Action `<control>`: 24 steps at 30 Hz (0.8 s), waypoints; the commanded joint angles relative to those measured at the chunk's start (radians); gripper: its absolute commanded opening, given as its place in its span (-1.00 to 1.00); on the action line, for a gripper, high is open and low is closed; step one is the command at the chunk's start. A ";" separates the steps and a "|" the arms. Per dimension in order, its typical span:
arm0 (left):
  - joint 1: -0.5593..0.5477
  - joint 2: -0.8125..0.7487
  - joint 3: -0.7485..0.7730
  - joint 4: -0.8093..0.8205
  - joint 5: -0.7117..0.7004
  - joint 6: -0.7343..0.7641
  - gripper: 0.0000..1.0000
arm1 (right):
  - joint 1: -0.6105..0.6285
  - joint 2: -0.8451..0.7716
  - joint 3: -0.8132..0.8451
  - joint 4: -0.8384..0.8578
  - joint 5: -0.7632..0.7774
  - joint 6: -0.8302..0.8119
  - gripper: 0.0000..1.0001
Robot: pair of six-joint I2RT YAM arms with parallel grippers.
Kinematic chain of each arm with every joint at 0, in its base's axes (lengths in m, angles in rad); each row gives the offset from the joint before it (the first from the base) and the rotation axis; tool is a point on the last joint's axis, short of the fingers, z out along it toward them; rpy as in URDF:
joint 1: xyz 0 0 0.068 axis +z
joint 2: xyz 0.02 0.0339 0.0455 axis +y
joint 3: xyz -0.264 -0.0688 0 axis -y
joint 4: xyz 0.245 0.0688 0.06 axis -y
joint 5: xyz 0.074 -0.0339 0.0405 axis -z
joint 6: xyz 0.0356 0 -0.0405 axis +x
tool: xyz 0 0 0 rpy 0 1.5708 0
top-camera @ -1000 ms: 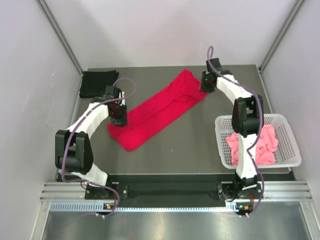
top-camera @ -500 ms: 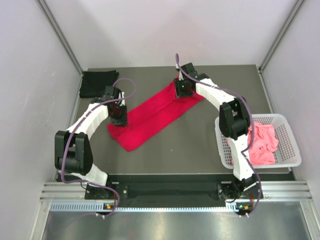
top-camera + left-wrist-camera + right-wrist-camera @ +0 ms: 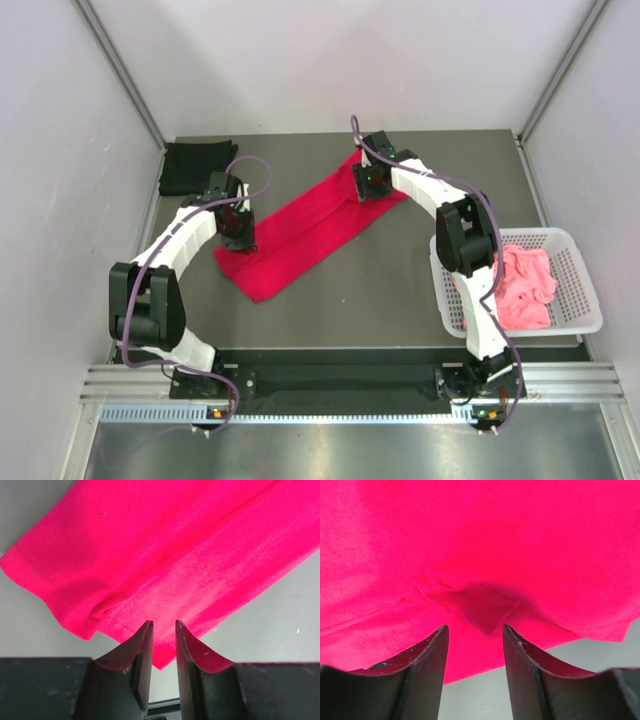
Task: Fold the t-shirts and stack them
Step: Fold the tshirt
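Top external view: two arms reach over a grey tabletop that carries three shirts and a basket.
Red shirt: lies mid-tabletop as a long diagonal band, already folded lengthwise. Judged to be the piece in work.
Basket: white lattice at the right edge, serving as the supply bin.
Pink shirt: crumpled inside the basket, not yet folded.
Black shirt: compact bundle in the far left corner, well apart from the red shirt. Likely the base of the stack.
Right pincer: jaws moderately wide over the far end of the band, a raised pucker of cloth between them, nothing gripped. Placed, by judgement, to take that end.
Left pincer: at the band's near-left edge, jaws at a narrow slit with red cloth showing through. The cloth is not pinched. Hovers above this end.
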 commanded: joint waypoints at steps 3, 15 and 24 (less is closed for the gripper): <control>-0.003 -0.039 -0.005 0.026 0.006 0.013 -0.41 | -0.002 0.014 0.014 0.007 0.020 -0.015 -0.10; -0.001 -0.036 -0.002 0.026 0.014 0.014 -0.41 | -0.020 0.054 0.058 0.016 0.005 -0.007 -0.38; -0.001 -0.031 -0.001 0.028 0.017 0.014 -0.41 | -0.023 0.005 0.087 -0.002 0.002 0.004 -0.84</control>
